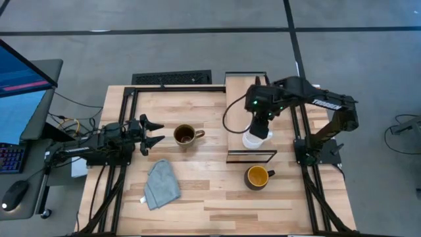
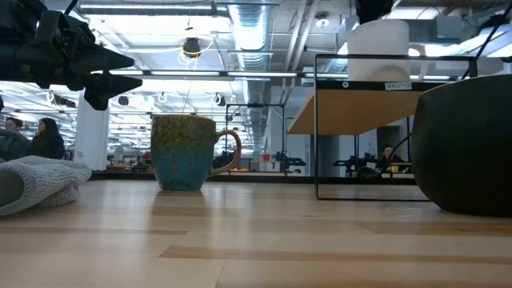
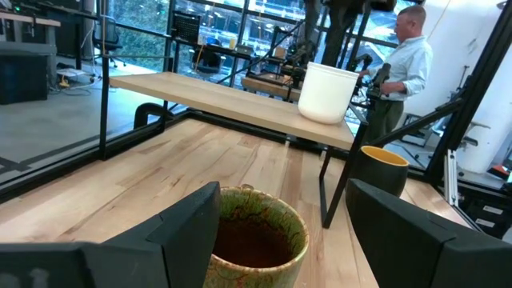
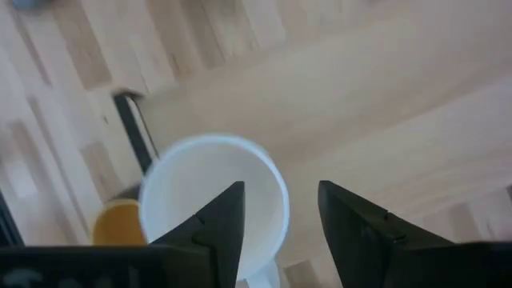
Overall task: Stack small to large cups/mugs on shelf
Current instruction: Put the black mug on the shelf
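Light wood planks make up the worktop, with a long narrow shelf raised on a dark frame toward its right side, its long axis running from the far edge toward the near one. Three mugs are in view, all upright. One white mug stands on the shelf's near end. One dark mug with a yellow-orange inside sits on the worktop just past that end, handle pointing right. One olive-brown mug stands near the middle, handle also pointing right. A single grey cloth lies crumpled nearer the front.

From the right, the right arm reaches over the shelf and bends steeply down; its right end effector hangs above the white mug, fingers parted, one over the rim, gripping nothing. Lying low from the left, the left end effector points at the olive-brown mug, spread wide and empty.
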